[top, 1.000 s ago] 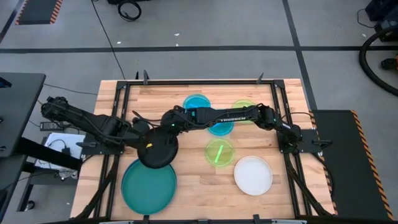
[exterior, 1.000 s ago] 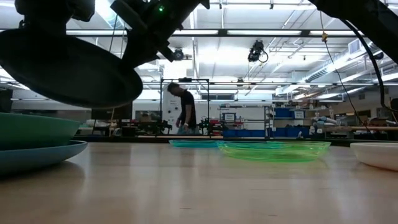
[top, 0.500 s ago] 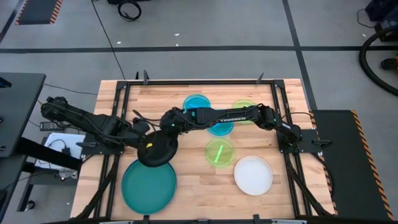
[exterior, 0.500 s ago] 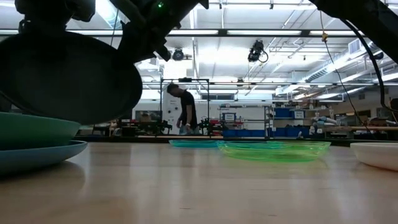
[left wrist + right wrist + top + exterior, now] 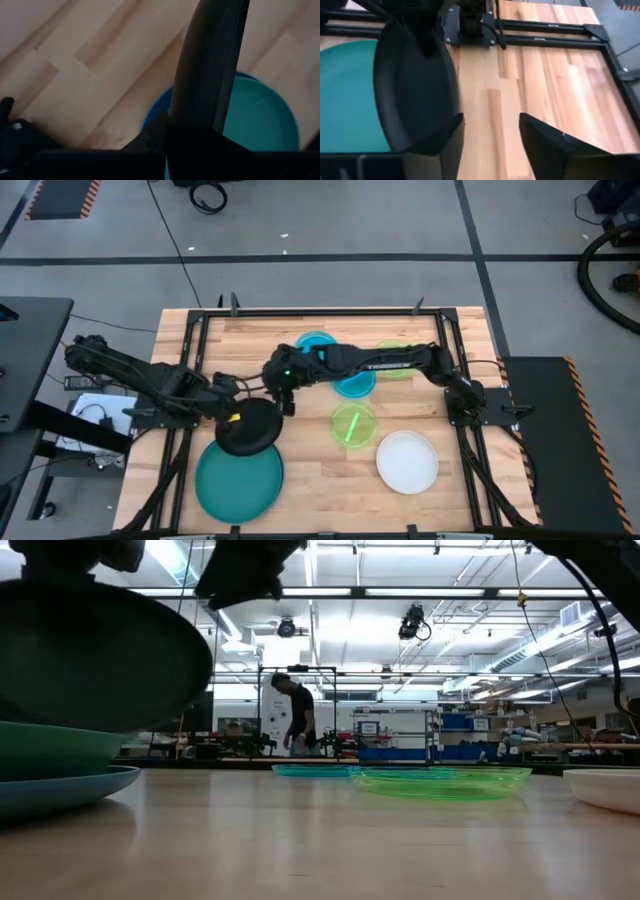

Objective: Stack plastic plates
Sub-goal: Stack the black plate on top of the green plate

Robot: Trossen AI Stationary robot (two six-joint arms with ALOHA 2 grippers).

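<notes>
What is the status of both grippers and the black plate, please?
Left gripper shut on black plate, holding it above teal plate. Right gripper jaws open, beside the black plate, not touching. Nothing in the way over the teal plate.

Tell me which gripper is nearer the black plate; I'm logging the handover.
Left. The left gripper is shut on the black plate's rim, above the teal plate. The right gripper is open, apart from the black plate, toward the table's far side.

Black plate [image 5: 210, 65] edge-on in tool, teal plate [image 5: 260, 125] on blue plate [image 5: 157, 107] beyond
</notes>
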